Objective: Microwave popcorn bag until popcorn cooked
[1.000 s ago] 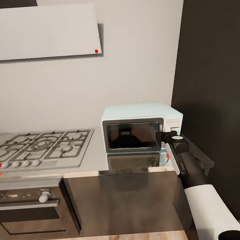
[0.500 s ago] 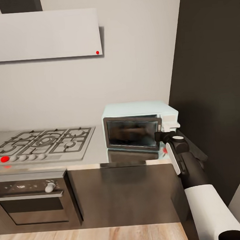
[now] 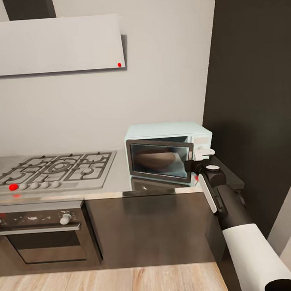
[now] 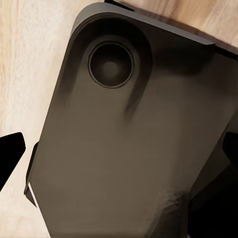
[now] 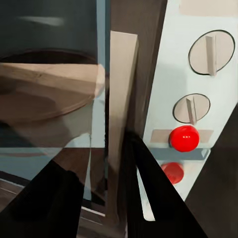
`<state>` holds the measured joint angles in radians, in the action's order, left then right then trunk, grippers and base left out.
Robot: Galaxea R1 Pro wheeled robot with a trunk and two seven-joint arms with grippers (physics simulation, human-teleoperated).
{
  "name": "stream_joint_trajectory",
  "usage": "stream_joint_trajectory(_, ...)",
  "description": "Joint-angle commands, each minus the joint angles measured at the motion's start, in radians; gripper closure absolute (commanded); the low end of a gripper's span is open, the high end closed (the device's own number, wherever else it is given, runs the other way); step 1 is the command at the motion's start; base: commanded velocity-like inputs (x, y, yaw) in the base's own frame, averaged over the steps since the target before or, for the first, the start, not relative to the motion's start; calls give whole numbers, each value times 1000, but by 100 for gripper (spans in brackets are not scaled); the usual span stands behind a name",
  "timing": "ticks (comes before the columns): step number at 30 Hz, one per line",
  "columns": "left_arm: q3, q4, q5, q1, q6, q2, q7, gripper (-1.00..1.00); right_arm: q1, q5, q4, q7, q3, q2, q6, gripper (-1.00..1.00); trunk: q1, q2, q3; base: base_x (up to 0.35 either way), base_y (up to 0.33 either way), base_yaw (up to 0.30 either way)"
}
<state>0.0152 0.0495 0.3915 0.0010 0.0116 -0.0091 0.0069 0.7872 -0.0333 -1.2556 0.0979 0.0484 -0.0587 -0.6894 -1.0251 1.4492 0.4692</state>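
My right hand (image 3: 191,165) sits at the front right edge of the microwave (image 3: 171,135), and in my right wrist view its dark fingers (image 5: 148,193) straddle the pale edge of the door (image 5: 121,99), open around it. The door stands slightly ajar. Just beyond my fingers the white control panel (image 5: 198,74) carries two knobs (image 5: 210,52) and a red dot (image 5: 184,138); I can read no writing there. Behind the dark glass, close to my hand, I make out a brownish rounded shape (image 3: 157,160), too blurred by reflections for me to say what it is. The microwave stands on the countertop (image 3: 117,182), with the gas hob (image 3: 56,169) well away from my hand. My left wrist view is taken up by a dark rounded panel (image 4: 134,139) over wooden floor (image 4: 25,74); black finger tips (image 4: 10,153) are cut off at its edges, so I cannot tell whether my left hand is released or clenched
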Motion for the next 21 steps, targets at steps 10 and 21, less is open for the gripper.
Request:
stream_joint_trajectory(10, 2, 1, 6, 0, 1, 0, 1, -100, 1, -51, -7, 9, -39, 0, -22, -100, 0, 1, 1, 0, 0, 0)
stream_joint_trajectory(21, 0, 1, 6, 0, 1, 0, 1, -100, -6, -41, -26, -8, -41, 18, -111, -100, 0, 1, 1, 0, 0, 0)
